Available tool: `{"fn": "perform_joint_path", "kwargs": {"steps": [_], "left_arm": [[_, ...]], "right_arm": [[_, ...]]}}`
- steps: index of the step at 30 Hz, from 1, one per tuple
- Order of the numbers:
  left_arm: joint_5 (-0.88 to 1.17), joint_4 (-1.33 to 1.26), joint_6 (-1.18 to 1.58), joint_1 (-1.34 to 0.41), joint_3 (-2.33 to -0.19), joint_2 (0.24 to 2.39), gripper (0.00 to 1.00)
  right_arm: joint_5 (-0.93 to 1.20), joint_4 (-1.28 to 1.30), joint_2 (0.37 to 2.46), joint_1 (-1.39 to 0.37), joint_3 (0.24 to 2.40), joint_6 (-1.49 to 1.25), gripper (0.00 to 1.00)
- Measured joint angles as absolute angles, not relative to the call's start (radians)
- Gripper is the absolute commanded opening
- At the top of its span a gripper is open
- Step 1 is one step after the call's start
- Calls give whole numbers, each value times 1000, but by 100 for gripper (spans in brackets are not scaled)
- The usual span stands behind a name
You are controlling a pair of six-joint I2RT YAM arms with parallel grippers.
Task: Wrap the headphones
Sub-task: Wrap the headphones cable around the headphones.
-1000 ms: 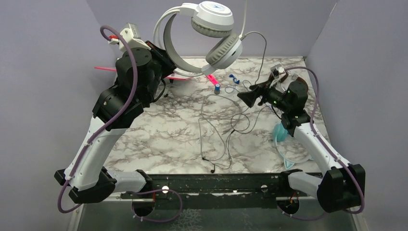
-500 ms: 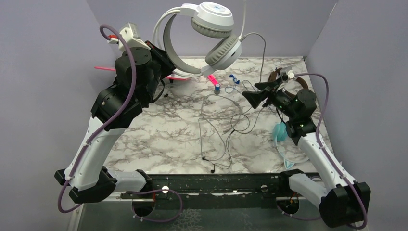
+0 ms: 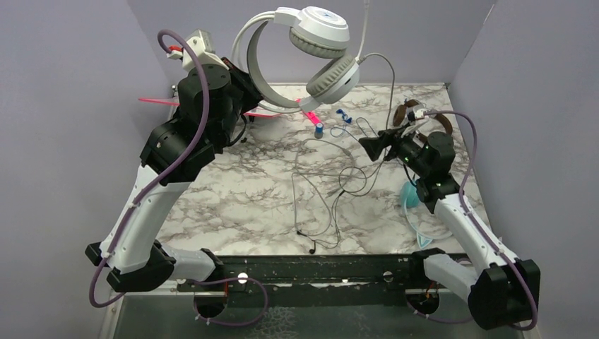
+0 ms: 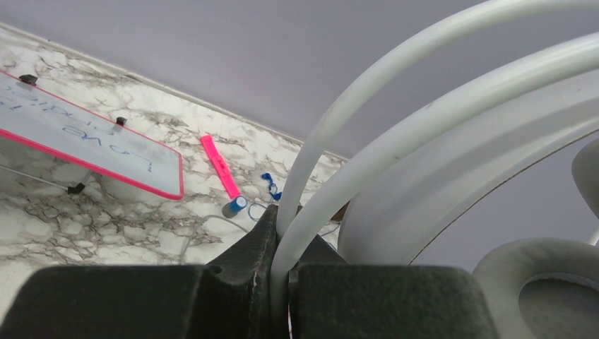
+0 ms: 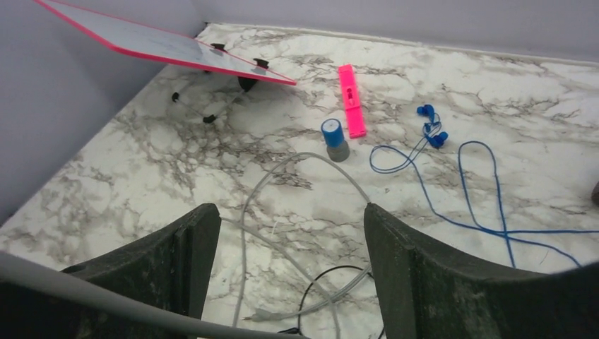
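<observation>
Holding white-grey headphones [image 3: 321, 32] aloft, left gripper [image 4: 280, 244] pinched on the headband; right gripper [image 5: 282, 236] spread wide above loose cords [image 5: 305, 158].

Teal headphones [image 3: 410, 194] peek out from behind the right arm [image 3: 463, 222], mostly hidden. Brown headphones [image 3: 401, 113] sit half covered by its wrist. Whiteboard [image 4: 85, 134] writing is only partly readable; white headphones [image 4: 452, 176] run off-frame at one cup.

Three headphones [image 3: 311, 42], two arms [image 3: 152, 205], one whiteboard [image 4: 85, 141].
</observation>
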State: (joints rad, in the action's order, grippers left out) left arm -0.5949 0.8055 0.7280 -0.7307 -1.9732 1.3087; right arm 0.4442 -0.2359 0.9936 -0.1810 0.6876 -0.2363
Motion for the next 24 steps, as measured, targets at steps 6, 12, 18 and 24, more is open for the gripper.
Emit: {"fn": "perform_joint_path", "kwargs": {"steps": [6,12,18,24], "left_arm": [[-591,810,725,-730,-1973,1292,0],[-574,809,661,-730,-1952,1257,0],[-472,788,482,-730,-1851,1256,0],[-392,794,308,-730,-1653,1254,0]], "right_arm": [[418,-332,1042,-181,672,-183,17],[312,-243,859,-181,753,-147,1],[239,-127,923,-179,1176,-19,1],[230,-25,1040,-179,1423,117,0]]}}
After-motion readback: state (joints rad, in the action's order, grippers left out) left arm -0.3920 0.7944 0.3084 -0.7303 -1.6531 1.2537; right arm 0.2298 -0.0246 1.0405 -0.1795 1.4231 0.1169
